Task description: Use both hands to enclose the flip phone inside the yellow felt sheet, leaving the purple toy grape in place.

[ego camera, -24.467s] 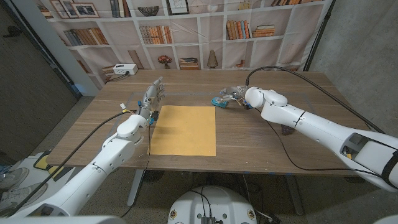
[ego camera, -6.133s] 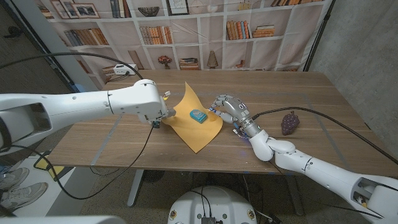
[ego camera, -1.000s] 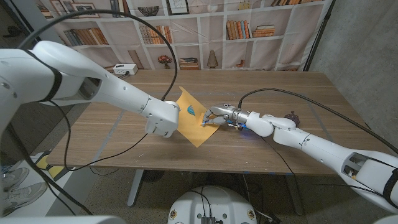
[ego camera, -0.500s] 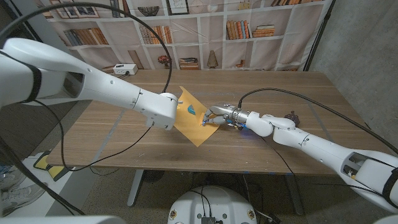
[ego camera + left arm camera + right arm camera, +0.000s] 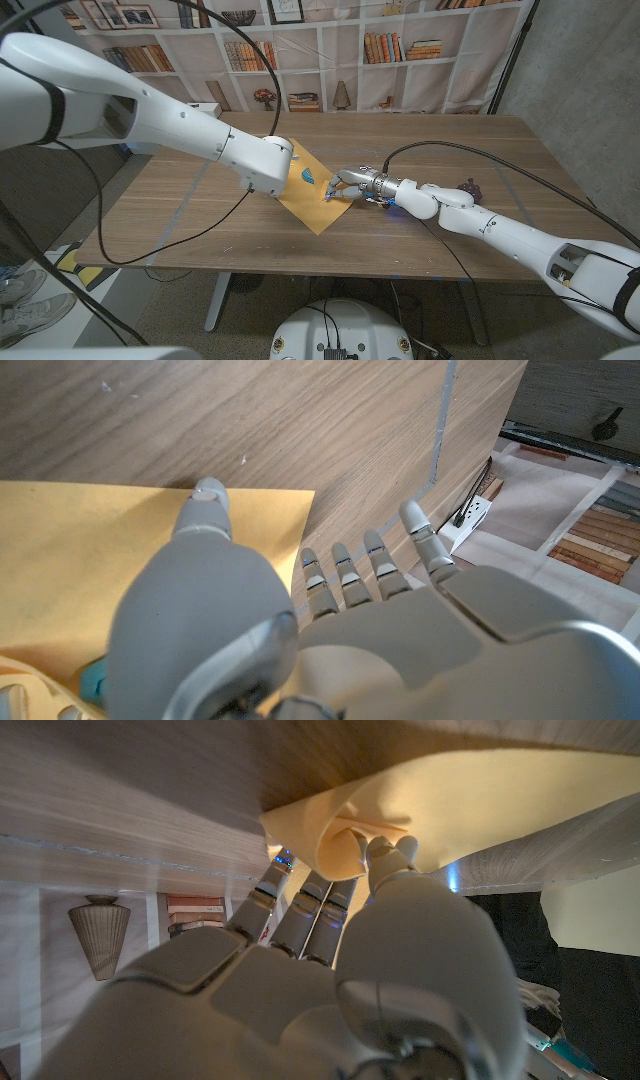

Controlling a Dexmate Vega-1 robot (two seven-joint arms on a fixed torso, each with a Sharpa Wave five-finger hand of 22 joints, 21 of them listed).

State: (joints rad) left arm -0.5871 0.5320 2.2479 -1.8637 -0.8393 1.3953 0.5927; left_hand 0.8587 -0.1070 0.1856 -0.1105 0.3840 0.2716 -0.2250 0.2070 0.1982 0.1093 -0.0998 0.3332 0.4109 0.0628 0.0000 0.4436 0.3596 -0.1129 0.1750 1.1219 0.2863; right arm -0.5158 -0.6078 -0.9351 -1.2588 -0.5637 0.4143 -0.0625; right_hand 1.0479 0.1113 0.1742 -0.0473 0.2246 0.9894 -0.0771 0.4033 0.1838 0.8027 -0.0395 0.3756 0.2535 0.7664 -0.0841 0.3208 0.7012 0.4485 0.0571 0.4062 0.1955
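On the wooden surface, the yellow felt sheet lies as the landmark, its near corner toward the surface's front edge. At its right edge, the right hand pinches a curled-up fold of felt between its fingers. At its left edge sits the left hand; whether its fingers grip the felt I cannot tell. Farther in, the teal flip phone rests on the sheet. Well right of the sheet lies the purple grape.
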